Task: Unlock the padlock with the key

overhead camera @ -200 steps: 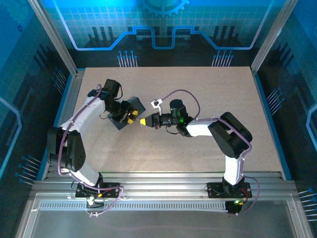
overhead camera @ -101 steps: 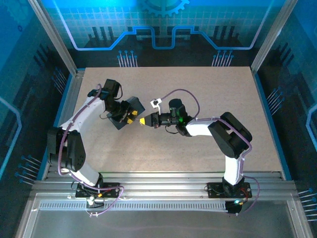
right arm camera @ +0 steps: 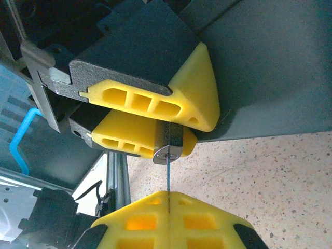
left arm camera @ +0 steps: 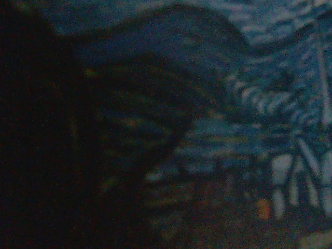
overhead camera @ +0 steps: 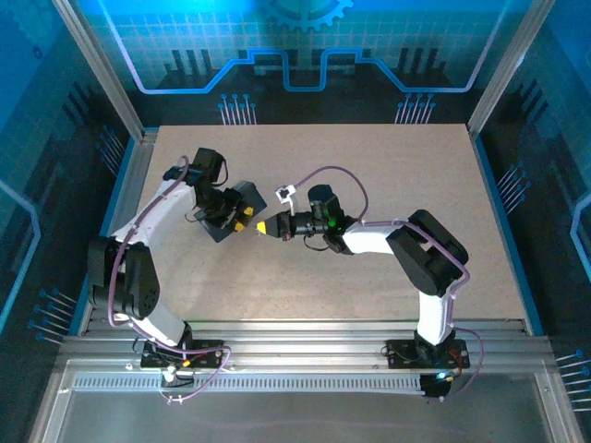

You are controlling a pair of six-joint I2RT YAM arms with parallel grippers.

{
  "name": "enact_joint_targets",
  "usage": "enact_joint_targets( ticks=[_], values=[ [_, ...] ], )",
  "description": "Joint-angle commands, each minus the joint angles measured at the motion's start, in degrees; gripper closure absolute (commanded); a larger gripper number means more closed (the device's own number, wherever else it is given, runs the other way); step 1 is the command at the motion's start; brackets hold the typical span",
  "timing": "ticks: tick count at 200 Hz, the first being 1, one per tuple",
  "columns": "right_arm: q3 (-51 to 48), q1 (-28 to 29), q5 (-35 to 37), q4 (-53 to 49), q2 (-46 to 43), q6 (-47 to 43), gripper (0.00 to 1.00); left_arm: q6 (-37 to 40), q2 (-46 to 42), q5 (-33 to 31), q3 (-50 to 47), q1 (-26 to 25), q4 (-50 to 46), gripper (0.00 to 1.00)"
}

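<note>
We are looking at the left gripper (overhead camera: 240, 221) clamping the padlock (right arm camera: 173, 139) between its two wedge-shaped yellow fingers (right arm camera: 150, 101); the fingers are showing hollow, ribbed plastic sides set into grainy black mounts. The padlock is showing as a small dark squarish block with a rounded, shiny silver face turned down toward the right wrist camera. It is sitting over the table (overhead camera: 369, 166) left of the middle, about halfway between the near and far edges, and just beside the tin box (overhead camera: 251, 194). The right gripper (right arm camera: 168, 199) is pressing its yellow fingertips together on the key (right arm camera: 168, 176); we are seeing the key edge-on as a thin pale metal sliver running straight up from the seam between the fingers. Its tip is meeting the padlock's silver face, though we cannot tell how far it is going in. Behind the padlock the tin is presenting a flat, smooth dark wall in the right wrist view; in the left wrist view it is blurring into swirly blue painted strokes (left arm camera: 249, 104). The table is showing a matte beige, finely speckled top (right arm camera: 270, 176).
</note>
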Motion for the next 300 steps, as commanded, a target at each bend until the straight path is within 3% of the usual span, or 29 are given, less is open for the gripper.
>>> enact_joint_targets(
  ticks=[1,125,241,275,300],
  values=[
    [2.41,1.49,1.54,3.19,0.15,1.17,1.0,-0.36,-1.49,1.28,0.85,-0.48,-0.36,1.0],
    [7.74,2.98,3.03,3.69,3.22,3.66,1.0,-1.31,-1.27,1.89,0.99,-1.03,0.07,1.0],
    [11.49,3.68,5.02,11.22,7.48,10.33,1.0,-11.7,-4.51,4.99,-5.21,-1.05,8.46,1.0],
    [6.99,1.78,4.44,8.46,4.12,8.19,0.8,-10.92,-5.35,3.2,-5.47,0.29,7.05,1.0],
    [3.55,-0.69,3.83,7.41,2.04,7.53,0.77,-10.95,-5.74,2.08,-5.78,0.66,6.67,1.0]
  ],
)
